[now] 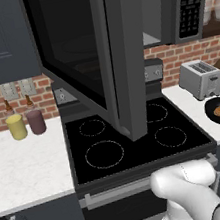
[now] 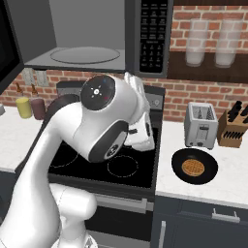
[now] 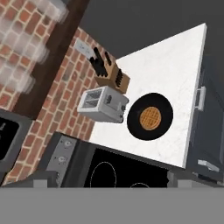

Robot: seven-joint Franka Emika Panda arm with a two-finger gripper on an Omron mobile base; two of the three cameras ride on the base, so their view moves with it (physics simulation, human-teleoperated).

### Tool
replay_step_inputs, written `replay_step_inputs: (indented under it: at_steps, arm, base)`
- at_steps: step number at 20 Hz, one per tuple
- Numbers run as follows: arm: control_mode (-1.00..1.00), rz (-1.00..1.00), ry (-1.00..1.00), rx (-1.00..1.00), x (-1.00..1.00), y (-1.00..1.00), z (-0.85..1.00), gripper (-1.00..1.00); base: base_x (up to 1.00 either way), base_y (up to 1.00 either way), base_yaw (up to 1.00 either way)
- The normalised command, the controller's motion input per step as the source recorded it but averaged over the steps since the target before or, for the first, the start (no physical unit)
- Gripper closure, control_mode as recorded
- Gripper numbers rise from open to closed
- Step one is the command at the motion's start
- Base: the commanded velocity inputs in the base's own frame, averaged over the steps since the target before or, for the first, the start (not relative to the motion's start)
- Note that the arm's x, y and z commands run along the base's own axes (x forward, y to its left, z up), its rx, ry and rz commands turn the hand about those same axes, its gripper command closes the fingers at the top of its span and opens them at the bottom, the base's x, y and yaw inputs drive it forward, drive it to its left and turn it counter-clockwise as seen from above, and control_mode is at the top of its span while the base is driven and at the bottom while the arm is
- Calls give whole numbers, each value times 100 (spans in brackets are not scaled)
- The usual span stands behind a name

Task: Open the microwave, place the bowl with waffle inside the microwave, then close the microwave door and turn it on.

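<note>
Microwave point(image 2: 97, 38): mounted above the stove, cavity exposed, round turntable visible on its floor; keypad panel point(image 2: 153, 34) on its right side.
Microwave door point(image 1: 90, 54): swung wide open toward the left, standing out over the stove's burners, black glass window facing left.
Bowl with waffle point(image 2: 194, 167): shallow black bowl on the white desk point(image 2: 232, 169) to the right of the stove, just in front of the toaster; the golden-brown waffle lies flat at its centre. In the hand view the same bowl point(image 3: 150, 116) sits mid-frame beside the toaster.
Toaster point(image 2: 201, 125): silver, 2 slots, against the brick wall, near the bowl but apart from it.
Knife block point(image 2: 233, 127): wooden, right of the toaster, touching or nearly touching it.
Stove point(image 1: 133, 143): black top with 4 ring burners, below the open door.
Jars point(image 1: 25, 123): 1 yellow, 1 maroon, side by side on the left desk by the wall.
Claw: fingertips not distinguishable in any view; jaws spread wide, nothing between them, hand camera aimed down at the bowl.
Arm point(image 2: 104, 121): raised over the stove, wrist turned toward the right desk.
</note>
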Motion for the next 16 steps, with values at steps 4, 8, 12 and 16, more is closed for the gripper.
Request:
replay_step_inputs:
  at_steps: [4, 8, 12, 16]
  arm:
    - [-100, 0, 31, 8, 6, -96, -50, -100]
    - [-100, 0, 18, 6, 18, -76, -76, -100]
    - [-100, 0, 6, 5, 21, -61, -92, -100]
    - [-100, 1, 8, 9, 16, -56, -78, -100]
  base:
    - [0, 0, 0]
    - [0, 0, 0]
    - [0, 0, 0]
    - [0, 0, 0]
